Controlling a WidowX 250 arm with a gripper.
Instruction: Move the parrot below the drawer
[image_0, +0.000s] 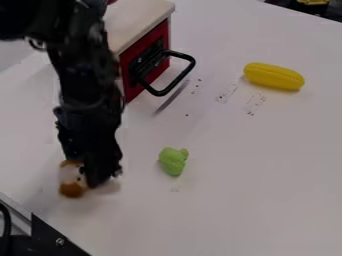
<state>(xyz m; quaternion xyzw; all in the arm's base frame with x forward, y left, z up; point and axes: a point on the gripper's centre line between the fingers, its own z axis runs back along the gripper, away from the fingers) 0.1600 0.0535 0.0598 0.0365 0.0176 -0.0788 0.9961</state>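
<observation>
A black robot arm is coming into the scene from the far left, its gripper hanging down over a white table; a small white toy with orange-brown ends, most likely the parrot, is lying immediately to the gripper's left, partly hidden behind it; its visible part is running roughly from far to near, so the gripper is standing along its right side rather than across its end

The two are meeting or overlapping in this view — whether the gripper is spread or clamped on the toy, I cannot tell, nor whether they are truly touching; the red drawer with its black handle is sitting beyond them, far and somewhat to the right; the parrot is already lying on the drawer's near side, so the coming move is probably turning on a secure hold or a careful release — pulling away too soon could be dragging or tipping it
</observation>
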